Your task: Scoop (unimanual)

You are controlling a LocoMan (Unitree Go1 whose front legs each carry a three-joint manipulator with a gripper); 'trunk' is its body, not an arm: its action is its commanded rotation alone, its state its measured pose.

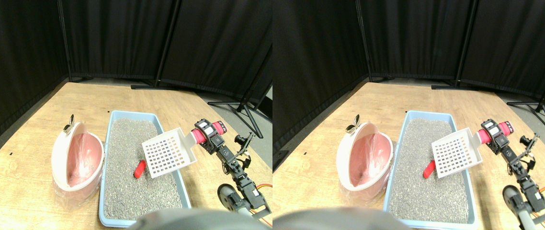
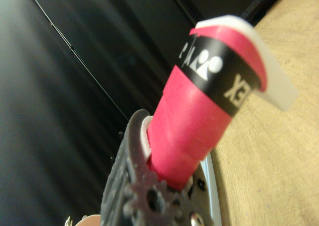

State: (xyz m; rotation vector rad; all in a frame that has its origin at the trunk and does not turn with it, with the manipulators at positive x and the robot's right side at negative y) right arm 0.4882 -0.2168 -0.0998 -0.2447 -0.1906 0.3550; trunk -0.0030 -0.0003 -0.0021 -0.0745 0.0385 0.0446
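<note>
Scoop, white slotted plastic with a red-wrapped handle (image 1: 169, 152), is hovering tilted over the blue litter tray (image 1: 124, 116), clamped in the right gripper (image 1: 204, 135). A small red object (image 1: 139, 168) is lying on the tray's grey litter, just under the blade. Seemingly the approach: next, dipping under it.

even, fairly bright overhead light on the wooden table (image 1: 28, 120), with only soft, short shadows under the pink bin (image 1: 77, 160) and the white scoop (image 1: 167, 152). the black curtains (image 1: 119, 38) stay dark and flat, without glare. wide-angle bending curves the table's edges toward the corners. the wrist view is soft and close: the red wrapped handle (image 2: 199, 121) and dark jaw (image 2: 149, 196) are blurred, and the background is smeared
</note>
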